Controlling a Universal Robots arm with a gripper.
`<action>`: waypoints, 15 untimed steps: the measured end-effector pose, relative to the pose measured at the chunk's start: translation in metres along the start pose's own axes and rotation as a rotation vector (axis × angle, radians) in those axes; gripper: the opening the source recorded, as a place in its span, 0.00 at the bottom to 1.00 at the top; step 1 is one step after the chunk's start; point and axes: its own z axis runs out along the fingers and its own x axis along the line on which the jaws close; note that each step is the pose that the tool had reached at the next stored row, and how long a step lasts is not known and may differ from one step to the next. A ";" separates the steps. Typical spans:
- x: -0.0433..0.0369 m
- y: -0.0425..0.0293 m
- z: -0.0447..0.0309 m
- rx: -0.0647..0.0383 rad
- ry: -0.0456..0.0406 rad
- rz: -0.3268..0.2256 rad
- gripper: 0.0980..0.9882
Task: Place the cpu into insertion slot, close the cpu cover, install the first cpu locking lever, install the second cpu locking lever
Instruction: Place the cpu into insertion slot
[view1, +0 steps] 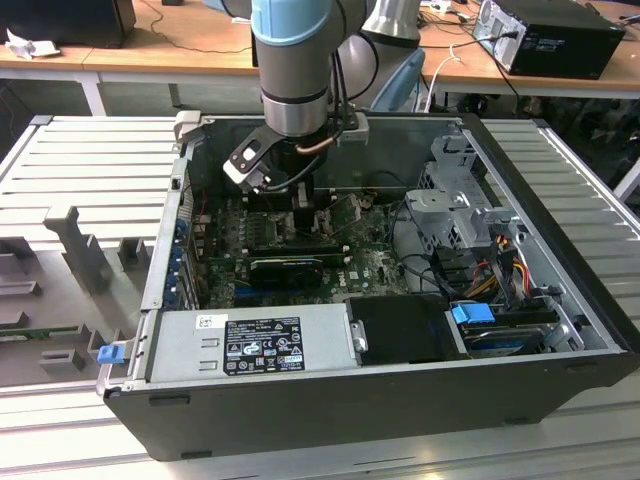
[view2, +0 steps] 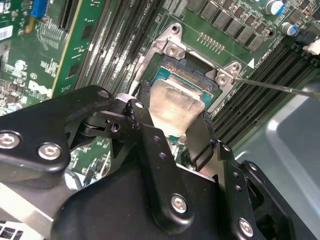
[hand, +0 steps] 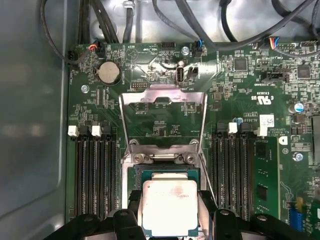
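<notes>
Black gripper (hand: 170, 212) pinches the square matte-silver cpu (hand: 169, 205) over the insertion slot (hand: 150, 172); the first wrist view shows the thin metal cpu cover (hand: 165, 91) swung open.

- Exterior view, upper centre: you see the arm (view1: 295, 60) reaching into the case (view1: 350, 415).
- Lower centre: the power supply (view1: 250, 345) lies inside it.
- In both wrist views, the cpu (hand: 169, 210) sits between the fingers of the gripper (hand: 170, 200), at the insertion slot (view2: 194, 63), with memory slots (hand: 95, 175) on both sides.

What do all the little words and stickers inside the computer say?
On the power supply, black label: too small to read.
Beside it, white sticker: too small.
On the motherboard, white lettering: too blurred.
On the cpu in the tool, faint marks: unreadable.
</notes>
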 end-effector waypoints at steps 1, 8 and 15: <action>0.0002 -0.0005 0.0021 0.000 0.0001 0.000 0.48; 0.0032 -0.0012 0.0083 0.001 0.0001 0.000 0.48; 0.0043 -0.0016 0.0135 0.002 -0.0022 0.000 0.50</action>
